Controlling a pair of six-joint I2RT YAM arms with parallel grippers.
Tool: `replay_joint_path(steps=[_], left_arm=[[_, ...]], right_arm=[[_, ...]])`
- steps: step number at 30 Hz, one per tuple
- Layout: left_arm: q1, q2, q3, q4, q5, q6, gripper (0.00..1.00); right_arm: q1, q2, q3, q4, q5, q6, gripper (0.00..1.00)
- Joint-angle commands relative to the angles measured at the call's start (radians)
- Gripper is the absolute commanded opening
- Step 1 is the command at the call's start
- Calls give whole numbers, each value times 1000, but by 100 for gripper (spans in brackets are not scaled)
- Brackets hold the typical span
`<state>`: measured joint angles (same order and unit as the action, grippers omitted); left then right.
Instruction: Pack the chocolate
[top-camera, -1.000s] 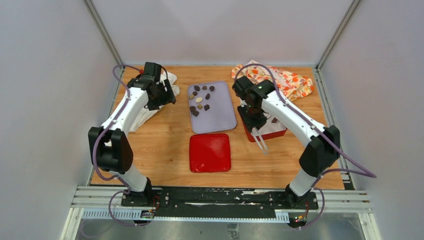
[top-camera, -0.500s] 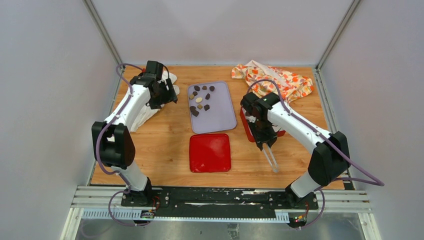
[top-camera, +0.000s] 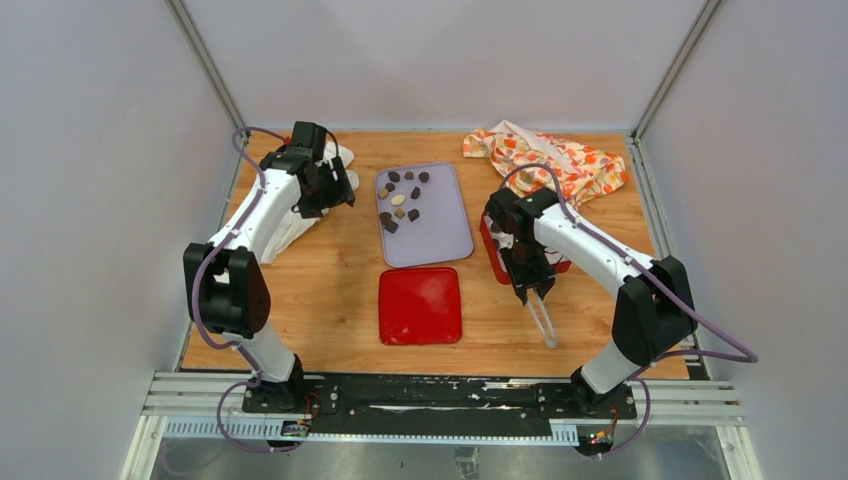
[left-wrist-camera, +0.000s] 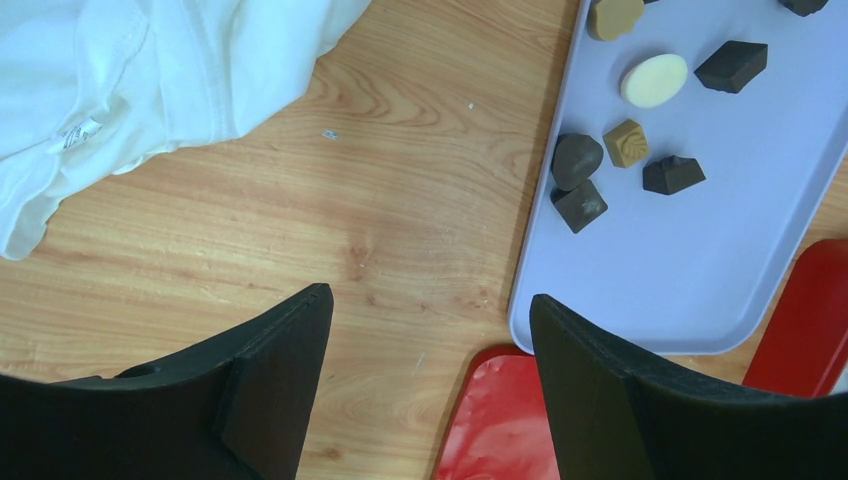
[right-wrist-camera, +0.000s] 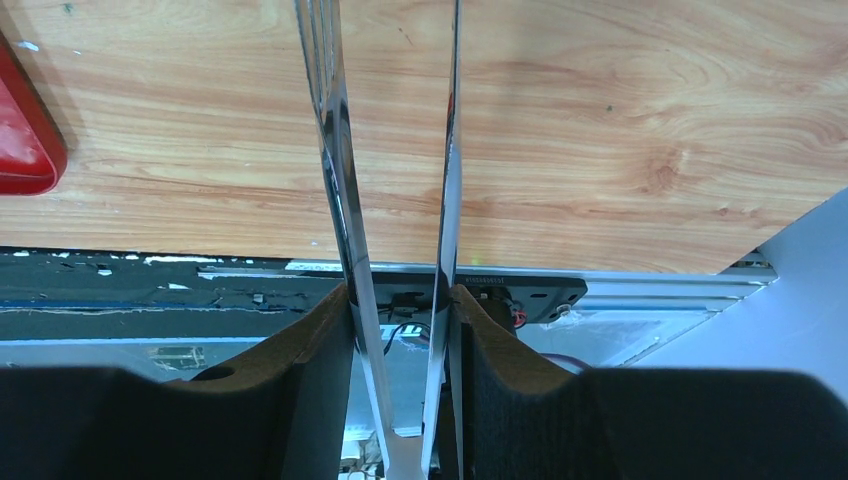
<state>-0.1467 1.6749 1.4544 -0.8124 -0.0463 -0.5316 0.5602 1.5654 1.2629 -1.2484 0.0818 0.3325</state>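
The right gripper grasps slim metal tongs near their joined end, leaving the tips free to pinch. Bite-sized chocolate pieces lie on the lavender tray, far centre. The left gripper hangs released beside it.

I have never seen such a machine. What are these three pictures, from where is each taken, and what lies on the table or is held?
This is a robot: a left arm and a right arm, bolted at the near edge of a wooden table. One picture looks down from above and behind them. The other two come from a camera on each wrist, so the black shapes below are that arm's own fingers. On the table lie a lilac tray with small chocolates, a flat red lid, a red box partly hidden by the right arm, a white cloth and a patterned cloth. The right gripper holds metal tongs. The left gripper is open and empty.
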Motion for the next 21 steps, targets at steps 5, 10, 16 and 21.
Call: replay_joint_path(steps=[5,10,16,21], left_arm=[[9,-6,-3,7,-4,-6,77],[9,-5,1,7,-10,-4,77],[9,3,7,7,-7,-4,77],[9,11,14,7,-4,-2,77]], right_arm=[[-12,41,22,6,-33,-27,3],[-11,50,13,5,-35,-30,6],[-12,43,16,-1,-30,-23,21],[-11,40,25,-11,-19,-19,31]])
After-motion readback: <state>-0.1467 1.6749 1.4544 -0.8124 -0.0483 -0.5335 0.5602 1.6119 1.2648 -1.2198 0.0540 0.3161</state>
